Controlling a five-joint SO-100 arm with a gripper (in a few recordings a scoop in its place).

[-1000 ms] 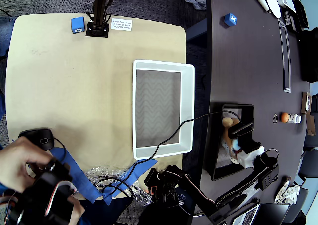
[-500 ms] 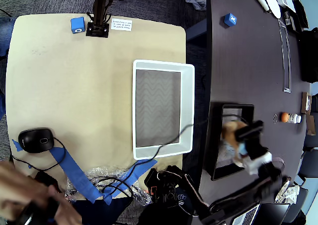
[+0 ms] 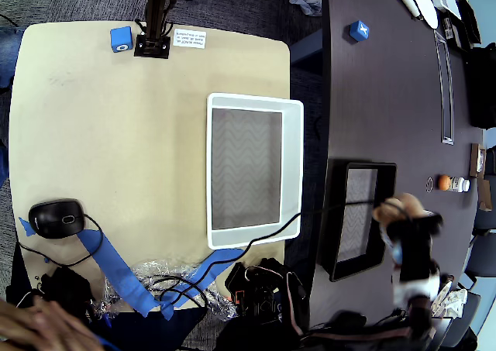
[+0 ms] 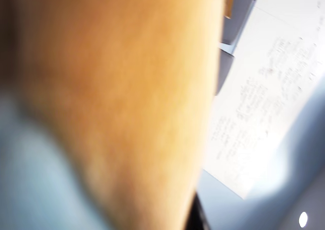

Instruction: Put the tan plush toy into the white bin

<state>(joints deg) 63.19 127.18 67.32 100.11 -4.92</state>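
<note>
The tan plush toy (image 3: 394, 208) hangs just past the right edge of the black tray (image 3: 364, 166), above the dark table. My gripper (image 3: 404, 225) is shut on it, with the arm reaching up from the picture's bottom right. In the wrist view the tan plush toy (image 4: 127, 88) is a close blur of tan fur with a light blue patch at the lower left. The white bin (image 3: 293, 173) stands to the left at the tan table's right edge, its grey zigzag bottom bare.
A black cable (image 3: 271, 231) drapes over the bin's lower right corner. On the tan table are a blue cube (image 3: 121, 39) and a mouse (image 3: 56, 218). Another blue cube (image 3: 358, 31) and a small orange object (image 3: 445, 183) sit on the dark table.
The plush has come up out of the black tray and moved right and down in the picture with my gripper. The tray's inside now shows bare.
</note>
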